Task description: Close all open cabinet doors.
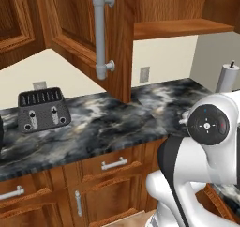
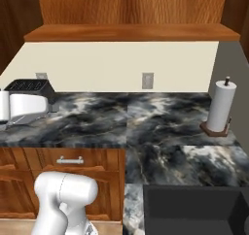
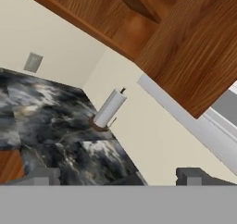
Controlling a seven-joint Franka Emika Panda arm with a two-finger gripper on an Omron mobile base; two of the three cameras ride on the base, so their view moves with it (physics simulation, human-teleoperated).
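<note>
An open cabinet door (image 1: 79, 29) fills the upper middle of the left base view, swung out toward the camera over the tabletop (image 1: 112, 123), its long grey bar handle (image 1: 100, 31) standing vertical on 2 posts. Right of it in that view the underside of the wall cabinet (image 1: 183, 28) runs across the upper right. A dark toaster (image 1: 43, 109) with 2 levers sits at the left of the marbled black tabletop, and below the edge are wooden drawers with silver pulls (image 1: 114, 163). The right base view shows the same toaster (image 2: 26, 100) at its left edge, a wall outlet (image 2: 147, 80) at centre, a paper towel roll (image 2: 221, 108) upright on its wooden stand at the right, and the dark basin of a sink (image 2: 194, 209) at the lower right, whose contents cannot be made out. The open door does not appear from that side. In the hand view the tool (image 3: 118, 177) shows its 2 dark tips far apart at the bottom edge, released and grasping nothing, with the towel roll (image 3: 109, 109) tilted at centre beneath the brown cabinet underside (image 3: 194, 47). No writing can be read anywhere.
</note>
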